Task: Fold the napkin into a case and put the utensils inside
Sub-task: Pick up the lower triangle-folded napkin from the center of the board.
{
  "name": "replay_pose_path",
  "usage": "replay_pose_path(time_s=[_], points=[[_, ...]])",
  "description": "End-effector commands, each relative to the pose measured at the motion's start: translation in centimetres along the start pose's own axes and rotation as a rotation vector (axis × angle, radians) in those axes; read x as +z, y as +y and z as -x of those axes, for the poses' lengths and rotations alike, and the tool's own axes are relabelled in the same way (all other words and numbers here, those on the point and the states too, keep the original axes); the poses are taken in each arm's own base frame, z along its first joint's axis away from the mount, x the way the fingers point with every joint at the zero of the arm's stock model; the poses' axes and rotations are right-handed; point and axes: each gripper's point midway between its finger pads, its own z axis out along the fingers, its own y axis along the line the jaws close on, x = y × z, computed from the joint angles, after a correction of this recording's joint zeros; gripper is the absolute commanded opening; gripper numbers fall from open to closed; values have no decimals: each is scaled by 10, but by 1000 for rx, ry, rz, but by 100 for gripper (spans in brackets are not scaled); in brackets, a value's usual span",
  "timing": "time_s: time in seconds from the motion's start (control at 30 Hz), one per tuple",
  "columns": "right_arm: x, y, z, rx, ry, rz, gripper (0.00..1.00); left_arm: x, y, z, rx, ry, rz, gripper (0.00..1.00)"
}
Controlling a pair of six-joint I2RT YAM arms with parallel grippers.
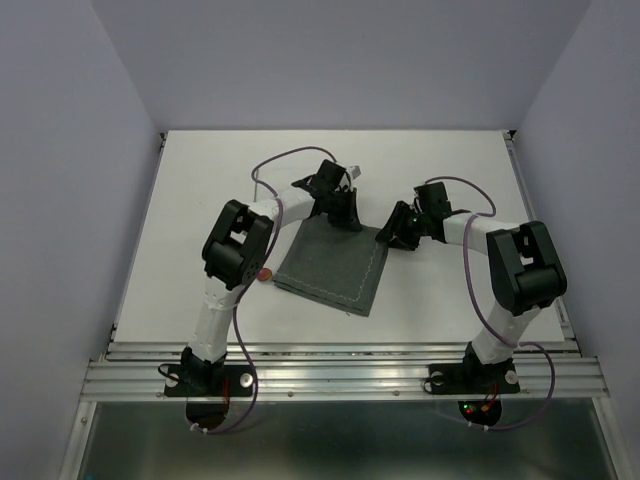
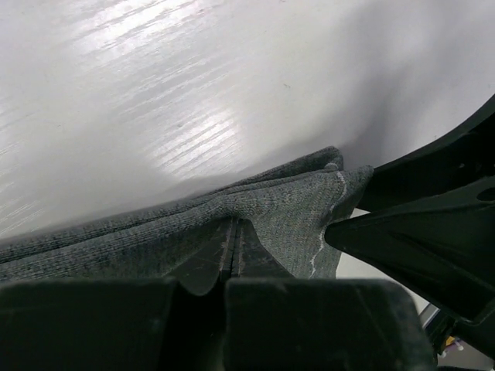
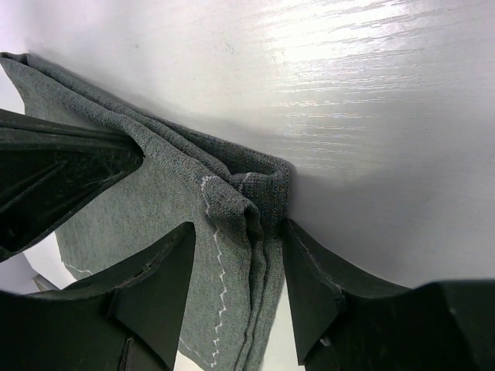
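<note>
The napkin (image 1: 332,265) is seen as a dark grey cloth, folded over into several layers and laid flat near the middle of the table as a slanted four-sided shape. A lighter zigzag seam is stitched along its right and near edges. Its far edge is slightly raised and puckered. The part of that edge right of its middle is pinched between the closed fingers of the left gripper (image 1: 346,214), while the stacked layers of the far-right corner are straddled by the right gripper (image 1: 390,238), whose jaws are held apart. Of the utensils, only the red round bowl of the spoon (image 1: 263,273) is visible, just left of the napkin's left corner.
</note>
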Motion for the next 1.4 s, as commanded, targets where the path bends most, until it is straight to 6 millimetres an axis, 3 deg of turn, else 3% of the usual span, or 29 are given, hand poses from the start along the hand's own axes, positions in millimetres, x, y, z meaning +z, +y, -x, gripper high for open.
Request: replay_pose_path(time_s=[0.0,0.3,0.7,0.93,1.13,1.37], points=[[8,-18,-4,-3,3,-73,55,-2,-22,14,27,-25,-63,0],[13,-20,-1,0,-1,-87,55,3,-16,17,28,-27,-38,0],[24,-20,11,8,-21,-97,53,23,14,-10,1,31,25,0],[28,-6,18,4,-30,-60,30,25,23,-16,-9,41,41,0],[21,15,24,-15,-42,-5,7,23,25,-12,-18,27,47,0],[11,42,30,-43,-64,27,1,22,27,-9,-21,20,48,0]])
